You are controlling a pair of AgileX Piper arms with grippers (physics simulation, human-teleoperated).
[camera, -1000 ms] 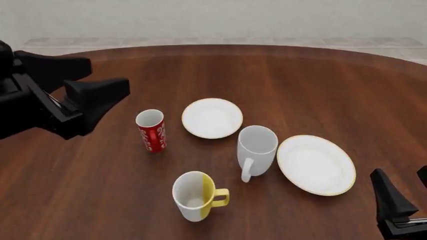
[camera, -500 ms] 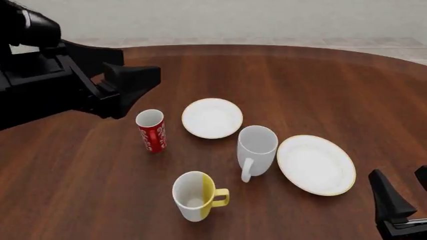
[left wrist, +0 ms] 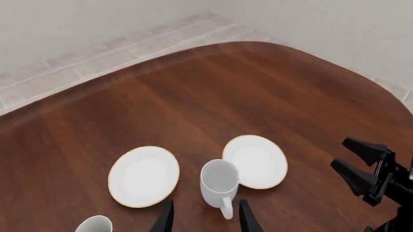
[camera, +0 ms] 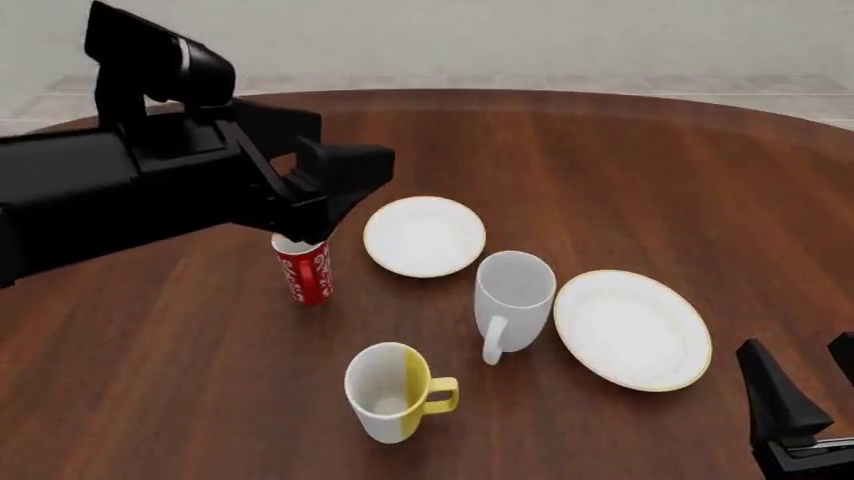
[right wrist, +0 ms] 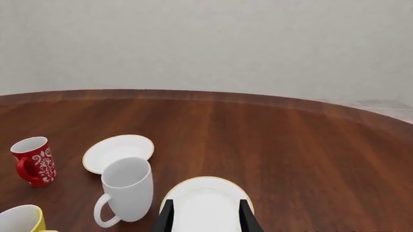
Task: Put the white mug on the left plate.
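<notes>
Since the earlier frames the left gripper (camera: 350,172) has been carried to the right and is held above the red patterned cup (camera: 304,272), fingers parted, nothing grasped. The tall all-white cylindrical mug (camera: 513,300) is seen upright between the smaller gold-rimmed white plate (camera: 424,236) and the wider plate (camera: 630,328). The right gripper (right wrist: 204,217) is spread, empty.

The white mug (camera: 514,303) stands pretty boxed in: left plate (camera: 424,236) just far-left of it, bigger plate (camera: 631,329) just right, yellow mug (camera: 388,392) near-left. Open from above though. Red cup (camera: 306,268) sits left of the left plate, partly under the left arm (camera: 174,190). Far half of the counter (camera: 601,160) is bare wood.
</notes>
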